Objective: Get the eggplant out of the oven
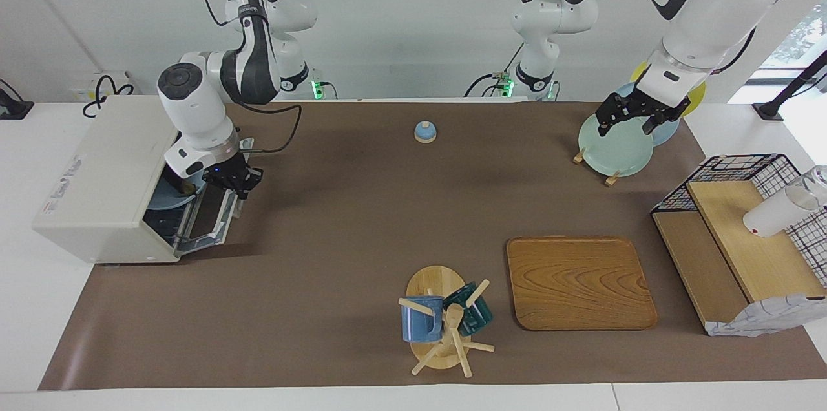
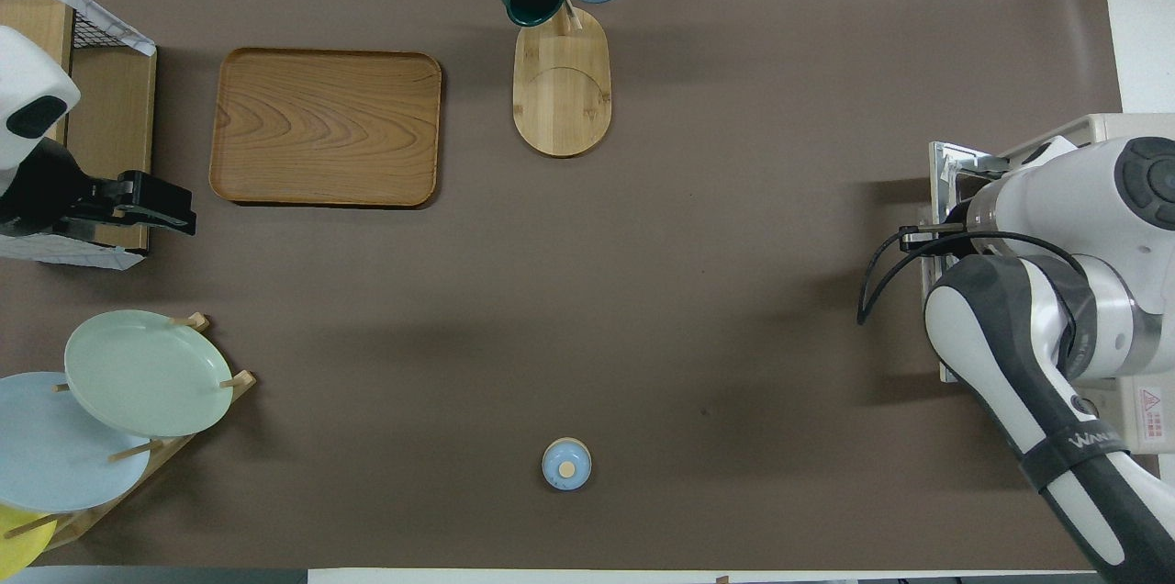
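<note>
The oven (image 1: 103,185) sits at the right arm's end of the bench, its door (image 1: 216,217) pulled partly open. The right gripper (image 1: 234,183) is clamped on the door's handle. Inside, a blue plate (image 1: 169,194) shows; the eggplant on it is barely visible. It is probably light, smooth and slippery, best pinched across its middle. The left gripper (image 1: 630,119) waits by the wooden shelf (image 1: 610,177), fingers apart.
</note>
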Motion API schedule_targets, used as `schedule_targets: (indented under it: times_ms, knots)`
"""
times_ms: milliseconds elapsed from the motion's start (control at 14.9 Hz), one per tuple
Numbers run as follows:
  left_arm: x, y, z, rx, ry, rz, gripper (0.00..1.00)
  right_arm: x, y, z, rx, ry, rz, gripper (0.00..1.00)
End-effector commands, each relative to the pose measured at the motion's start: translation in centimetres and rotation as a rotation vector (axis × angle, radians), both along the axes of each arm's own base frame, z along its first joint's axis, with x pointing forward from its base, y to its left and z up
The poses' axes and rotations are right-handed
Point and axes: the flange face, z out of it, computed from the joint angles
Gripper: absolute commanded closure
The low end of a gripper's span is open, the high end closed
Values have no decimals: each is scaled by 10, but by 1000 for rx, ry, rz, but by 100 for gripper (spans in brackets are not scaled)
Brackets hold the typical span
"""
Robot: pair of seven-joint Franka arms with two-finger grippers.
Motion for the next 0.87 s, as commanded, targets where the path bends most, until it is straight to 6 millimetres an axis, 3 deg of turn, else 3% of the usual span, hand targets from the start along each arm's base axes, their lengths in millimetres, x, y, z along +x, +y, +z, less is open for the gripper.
schedule_targets:
  times_ms: [0,403,605,807]
  knots:
    - [-3,4,2,-1,9,-6,0,12,-16,-21,-15,-40,-13,100]
    - [-3,3,2,-1,9,-8,0,16,-3,-53,31,-17,-62,100]
    - [-3,3,2,-1,9,-8,0,17,-1,-57,37,-20,-67,100]
    - [-3,3,2,-1,9,-8,0,17,18,-57,38,-16,-83,100]
